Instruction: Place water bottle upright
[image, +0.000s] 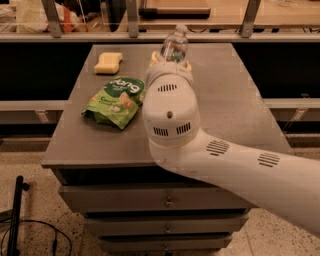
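Observation:
The water bottle (174, 46) is a small clear ribbed bottle with a white cap on top. It stands nearly upright, leaning slightly right, above the far middle of the grey table (235, 105). My gripper (171, 61) is just below it, mostly hidden behind my big white wrist (169, 112). Pale fingers (154, 58) show on either side of the bottle's lower part, shut on it. The bottle's base is hidden, so I cannot tell whether it touches the table.
A green snack bag (116, 100) lies left of my wrist. A yellow sponge (108, 62) sits at the far left corner. Drawers (167, 201) are under the tabletop. A counter rail (150, 36) runs behind the table. A black cable (15, 220) lies on the floor at left.

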